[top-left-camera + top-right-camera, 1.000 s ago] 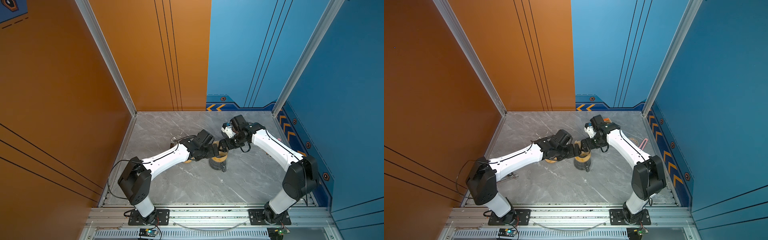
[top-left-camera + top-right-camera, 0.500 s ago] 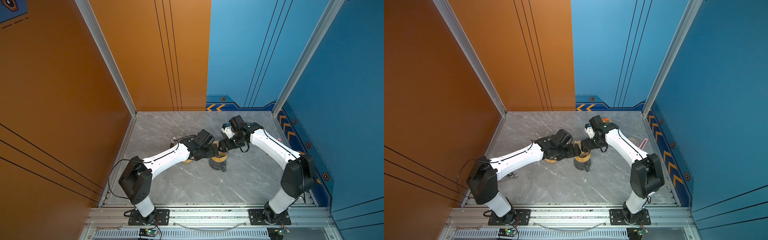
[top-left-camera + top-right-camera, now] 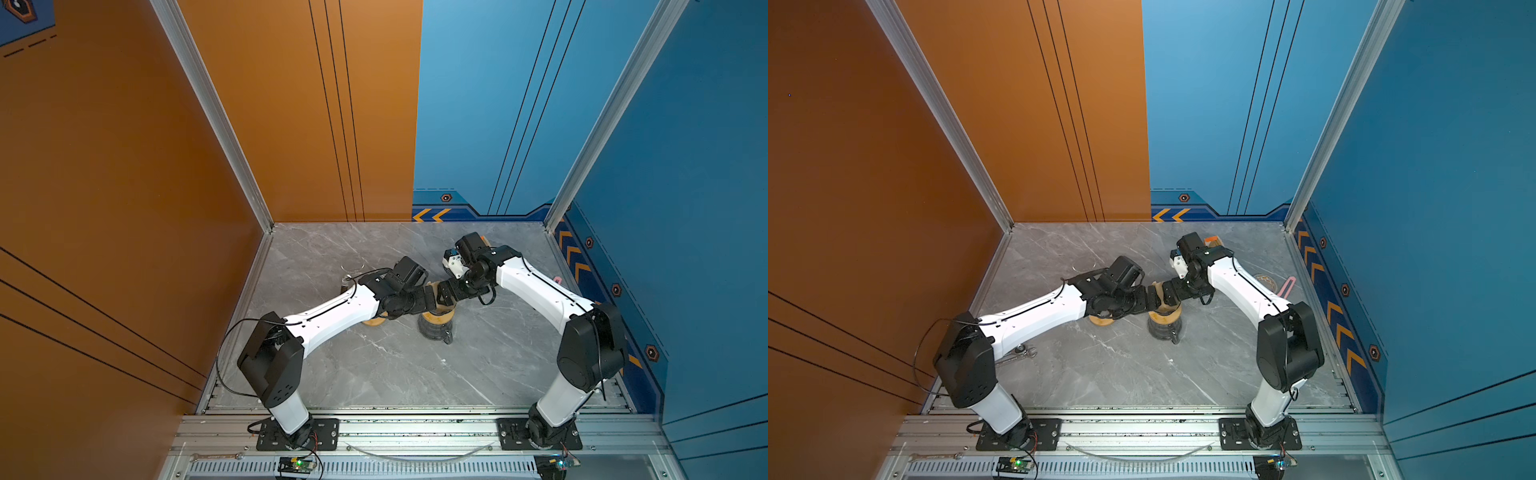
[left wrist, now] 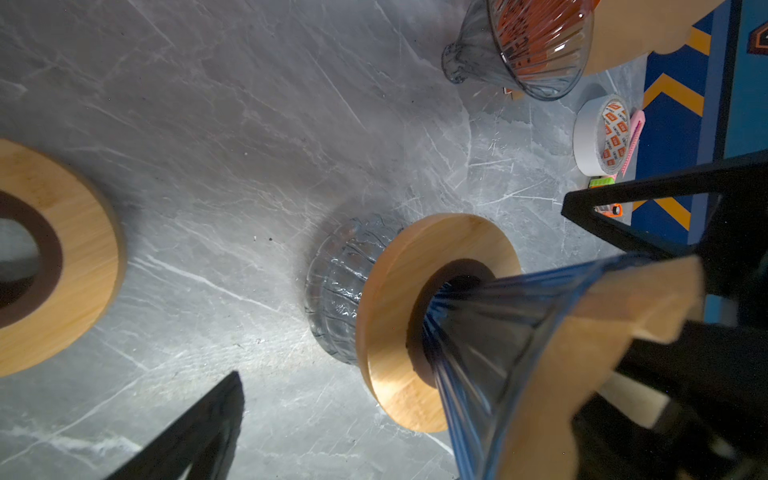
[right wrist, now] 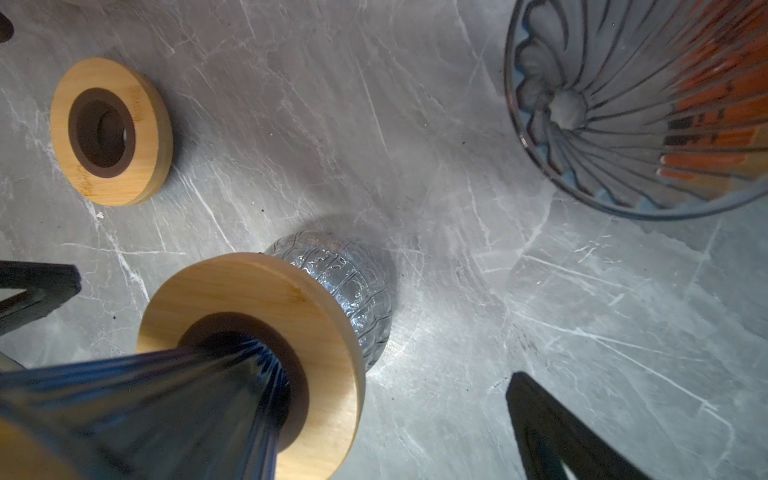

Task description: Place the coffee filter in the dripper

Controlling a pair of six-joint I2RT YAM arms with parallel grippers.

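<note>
We're at the middle of the grey marble-look table [image 3: 374, 365], and both arms have met over the brewer. The left gripper [image 3: 427, 297] stands wide, nothing between its jaws. The right gripper [image 3: 448, 291] is just as wide and just as empty. They flank the top of the blue-tinted ribbed glass dripper [image 4: 498, 345], one from the left and one from the right.

And there's the brown paper coffee filter [image 4: 631, 299]. It sits inside the dripper, with its scalloped edge standing up above the glass rim. Whether either gripper touches the paper, we cannot tell from here.

The dripper's stem drops through a round wooden collar [image 4: 382, 324], which rests on a ribbed clear glass server [image 4: 332, 291]. A spare wooden ring [image 4: 87, 249] lies just to the left. A second ribbed glass dripper [image 5: 623, 104] stands upright toward the far right.

By our reckoning the placing looks all but done. That paper will be feather-light and soft, and easy to crease or drag out crooked. If it needs seating, we'd take the raised edge in a gentle pinch, or press lightly inside the cone. The glass stack is tall, smooth and breakable, so a sideways nudge could tip it.
</note>
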